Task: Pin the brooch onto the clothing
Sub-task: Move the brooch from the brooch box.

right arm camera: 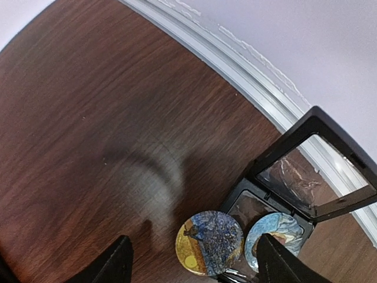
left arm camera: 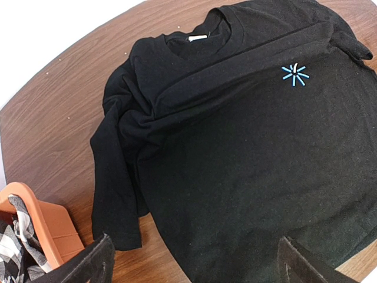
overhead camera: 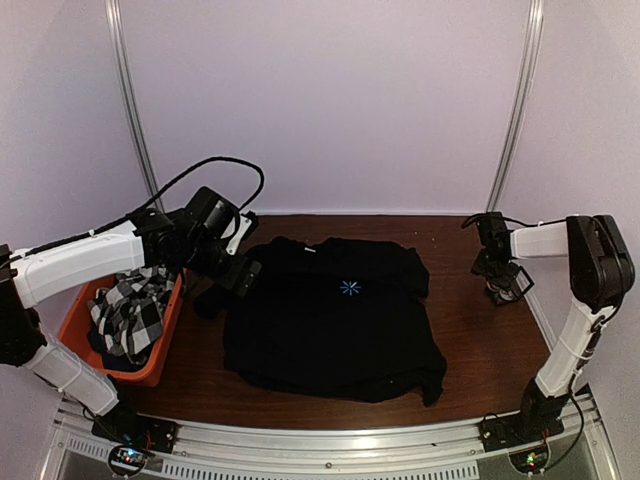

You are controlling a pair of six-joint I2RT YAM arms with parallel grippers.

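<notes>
The black T-shirt (overhead camera: 330, 325) lies flat on the table, with its light-blue starburst print (overhead camera: 350, 287) on the chest; it fills the left wrist view (left arm camera: 235, 153). My left gripper (overhead camera: 238, 276) hovers open and empty over the shirt's left sleeve; its fingers (left arm camera: 97, 262) show at the bottom of its own view. Two round brooches lie by a small open black case (right arm camera: 312, 171): one blue and yellow (right arm camera: 209, 243), one pale blue (right arm camera: 274, 239). My right gripper (right arm camera: 197, 268) is open above the blue-and-yellow brooch, at the table's far right (overhead camera: 500, 285).
An orange bin (overhead camera: 150, 355) holding a black-and-white checked cloth (overhead camera: 130, 310) stands at the left, next to the shirt's sleeve; it also shows in the left wrist view (left arm camera: 53, 227). A metal rail (right arm camera: 235, 65) and the white wall close the table's right side.
</notes>
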